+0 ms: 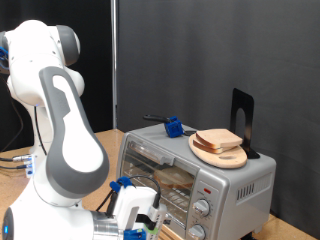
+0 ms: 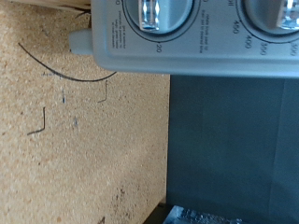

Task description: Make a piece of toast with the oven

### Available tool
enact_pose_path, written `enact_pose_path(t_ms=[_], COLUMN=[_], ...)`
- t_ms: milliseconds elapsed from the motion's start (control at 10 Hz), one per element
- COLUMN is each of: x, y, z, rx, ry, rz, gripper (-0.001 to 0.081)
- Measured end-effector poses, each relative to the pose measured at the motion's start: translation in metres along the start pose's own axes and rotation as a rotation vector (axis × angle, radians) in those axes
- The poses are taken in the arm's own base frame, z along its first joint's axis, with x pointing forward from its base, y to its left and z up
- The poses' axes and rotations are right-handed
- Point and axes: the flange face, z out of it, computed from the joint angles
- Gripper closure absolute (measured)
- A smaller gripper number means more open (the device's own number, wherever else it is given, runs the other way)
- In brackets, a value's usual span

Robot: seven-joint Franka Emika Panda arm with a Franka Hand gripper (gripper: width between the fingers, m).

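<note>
The silver toaster oven (image 1: 215, 185) stands at the exterior view's right, with its glass door (image 1: 152, 158) facing the arm. A tan patch behind the glass may be a slice; I cannot tell. Pale bread slices (image 1: 219, 140) lie on a round wooden board (image 1: 230, 158) on the oven's top. My gripper (image 1: 140, 215) hangs low in front of the oven, close to its two knobs (image 1: 205, 208). The wrist view shows the oven's control panel (image 2: 201, 51) with both knobs (image 2: 163, 11) close up. Nothing shows between the fingers.
A black-handled tool (image 1: 172, 127) with a blue end and a black stand (image 1: 243, 120) sit on the oven's top. The table is cork-brown board (image 2: 75, 140) with a thin dark cable (image 2: 56, 70). A black curtain hangs behind. The dark curtain rises past the table edge (image 2: 234, 140).
</note>
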Motion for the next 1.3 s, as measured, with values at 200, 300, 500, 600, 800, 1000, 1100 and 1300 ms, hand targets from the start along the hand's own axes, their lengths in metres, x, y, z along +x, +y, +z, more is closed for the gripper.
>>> enact_pose_path(t_ms=[200,300,500,600,800,1000,1100,1300], x=[0.002,0.003,0.001,-0.002,-0.005,-0.009,-0.011,-0.011], y=[0.005,0.006,0.007,0.006,0.007,0.008,0.008,0.008], z=[0.016,0.026,0.047,0.058,0.075,0.086,0.09,0.091], rx=[-0.007,-0.006,0.007,0.012,0.012,0.009,0.012,0.024], ry=[-0.009,-0.016,-0.033,-0.045,-0.069,-0.083,-0.086,-0.084], rz=[0.009,0.006,-0.006,-0.011,-0.019,-0.019,-0.018,-0.019], gripper=[-0.0002,-0.0002,-0.0002,-0.0002,-0.0002,-0.0002,-0.0002,-0.0002])
